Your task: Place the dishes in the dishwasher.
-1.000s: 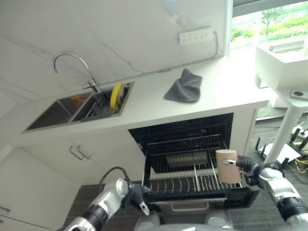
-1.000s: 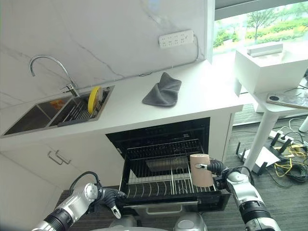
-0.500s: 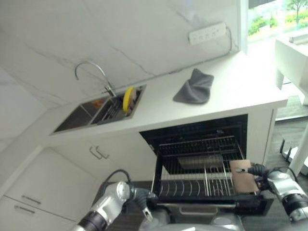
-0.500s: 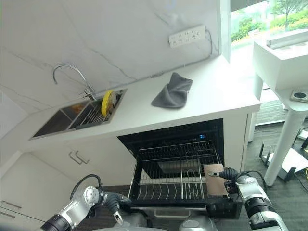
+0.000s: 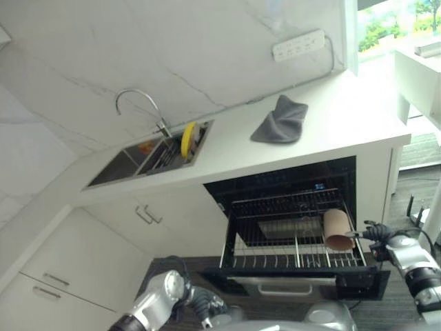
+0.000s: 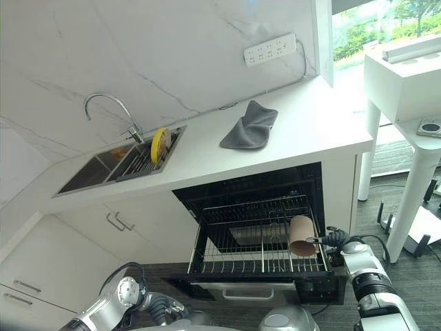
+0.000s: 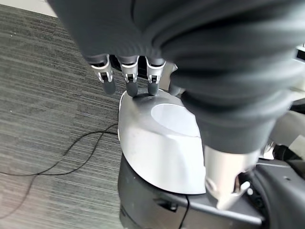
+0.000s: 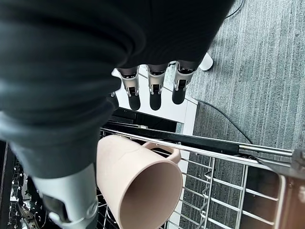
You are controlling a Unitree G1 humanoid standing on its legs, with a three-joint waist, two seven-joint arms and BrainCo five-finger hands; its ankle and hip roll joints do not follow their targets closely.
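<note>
The tan mug (image 6: 301, 236) lies tipped in the dishwasher rack (image 6: 234, 261), at its 3 o'clock end; the right hand (image 8: 151, 88) hangs beside it, fingers straight, holding nothing; the left hand (image 7: 127, 76) hangs relaxed, empty; next, likely fetch the yellow plate (image 6: 160, 144) from the sink (image 6: 83, 176).

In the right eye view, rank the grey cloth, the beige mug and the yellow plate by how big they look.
1. Grey cloth, on the counter, clearly largest.
2. Beige mug, in the dishwasher rack.
3. Yellow plate, edge-on in the sink, so it looks slimmer than the mug.

Silver-grey arms, each hand (image 8: 151, 90) with dark-tipped silver fingers under a dark ribbed cover
</note>
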